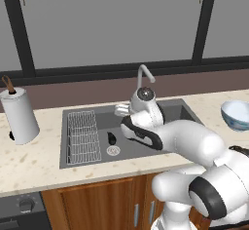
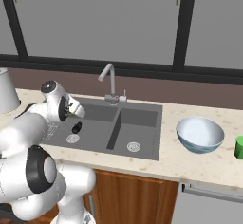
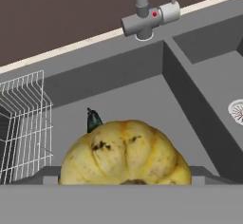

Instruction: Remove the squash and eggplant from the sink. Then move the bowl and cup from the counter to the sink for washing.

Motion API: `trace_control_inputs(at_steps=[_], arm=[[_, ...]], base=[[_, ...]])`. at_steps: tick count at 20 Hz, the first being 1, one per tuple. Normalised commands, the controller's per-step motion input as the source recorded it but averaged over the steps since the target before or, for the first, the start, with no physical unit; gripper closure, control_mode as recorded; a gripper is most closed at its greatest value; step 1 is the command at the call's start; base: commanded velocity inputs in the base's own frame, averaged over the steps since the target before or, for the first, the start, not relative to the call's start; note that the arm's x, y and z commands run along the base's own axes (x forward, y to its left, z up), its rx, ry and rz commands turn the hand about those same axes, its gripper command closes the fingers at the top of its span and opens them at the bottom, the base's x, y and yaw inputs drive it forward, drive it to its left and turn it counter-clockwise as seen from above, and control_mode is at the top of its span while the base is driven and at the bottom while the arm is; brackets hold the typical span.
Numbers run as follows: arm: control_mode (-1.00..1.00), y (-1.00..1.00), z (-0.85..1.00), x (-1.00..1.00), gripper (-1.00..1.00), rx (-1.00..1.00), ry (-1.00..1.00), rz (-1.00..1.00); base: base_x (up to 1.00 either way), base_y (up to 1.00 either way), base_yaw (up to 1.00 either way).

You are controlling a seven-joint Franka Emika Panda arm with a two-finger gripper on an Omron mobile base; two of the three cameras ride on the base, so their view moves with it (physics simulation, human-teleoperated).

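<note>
Filling the lower centre of the hand view, the ribbed, mottled yellow squash (image 3: 126, 153) sits between the wide-spread jaws of the pincer (image 3: 126, 180), apparently gripped for lifting out of the matte grey sink (image 1: 170, 108). The glossy near-black eggplant (image 1: 112, 138) lies in the left basin by the drain, while the smooth rounded bowl (image 2: 200, 134) waits on the speckled bench (image 2: 199, 163) at right

The eggplant (image 1: 112, 138) lies in the left basin of the sink (image 1: 73, 163), beside the rack (image 1: 81, 135), with the squash (image 3: 126, 153) held up in the gripper. The bowl (image 2: 200, 134) sits on the counter (image 2: 199, 163) right of the sink, the cup (image 2: 239, 147) beyond it.
</note>
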Motion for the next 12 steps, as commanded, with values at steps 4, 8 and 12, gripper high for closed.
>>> trace_control_inputs(at_steps=[4,8,12], arm=[[-1.0,0.0,0.46,-0.24,1.0,0.0,0.02,0.0],[-1.0,0.1,0.39,-0.2,1.0,0.03,0.03,0.06],[-1.0,0.22,0.29,-0.13,1.0,0.04,0.0,0.1]], base=[[0.0,0.0,0.0],[0.0,0.0,0.0],[0.0,0.0,0.0]])
